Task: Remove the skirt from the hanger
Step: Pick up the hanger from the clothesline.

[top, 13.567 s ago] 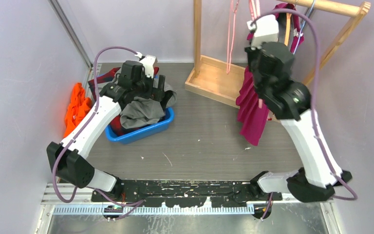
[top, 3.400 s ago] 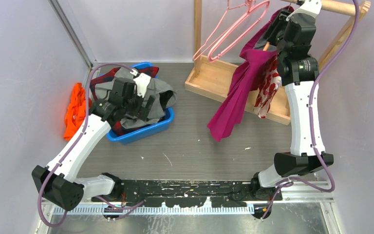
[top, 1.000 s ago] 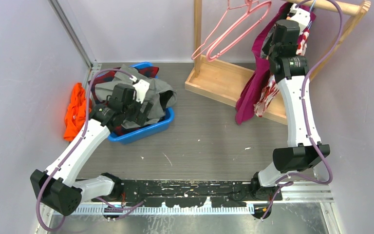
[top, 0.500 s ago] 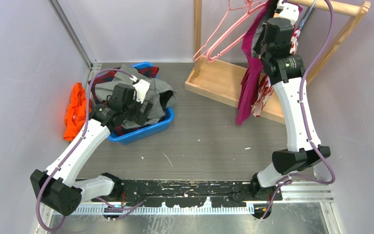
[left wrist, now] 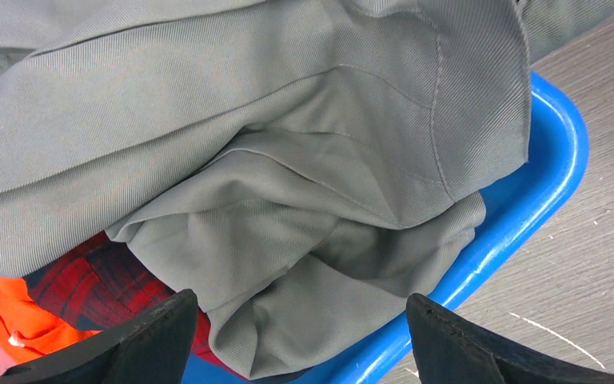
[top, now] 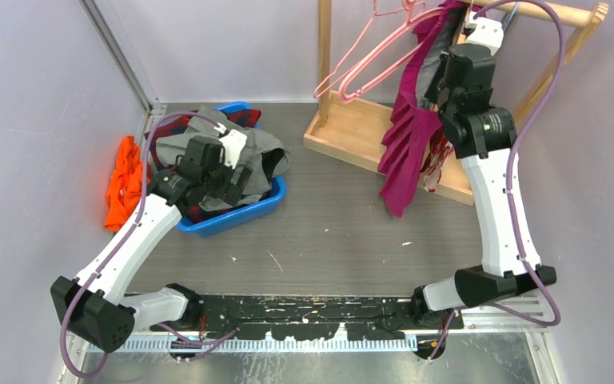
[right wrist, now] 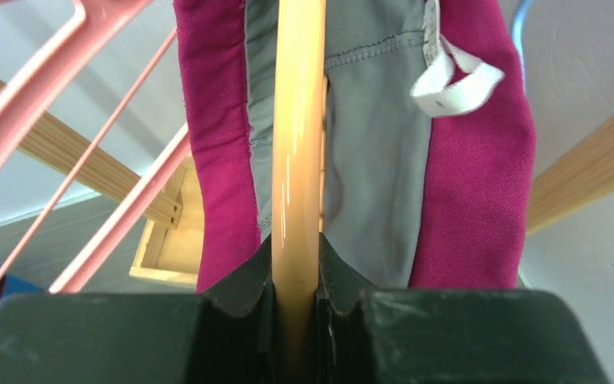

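step judged: freeing garment, not yet off. up by wooden rack, back right: magenta skirt draped over tan hanger. right gripper pinched narrow on hanger bar. left gripper spread wide, empty, above blue bin. next probably needs fabric slid off the bar. hangs in long folds; grey lining, white label.

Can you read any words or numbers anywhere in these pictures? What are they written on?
No words, numbers or signs can be read in any view.
White tag on the magenta skirt: folded into a loop, no print shows.
Tan hanger and blue bin: no label seen.
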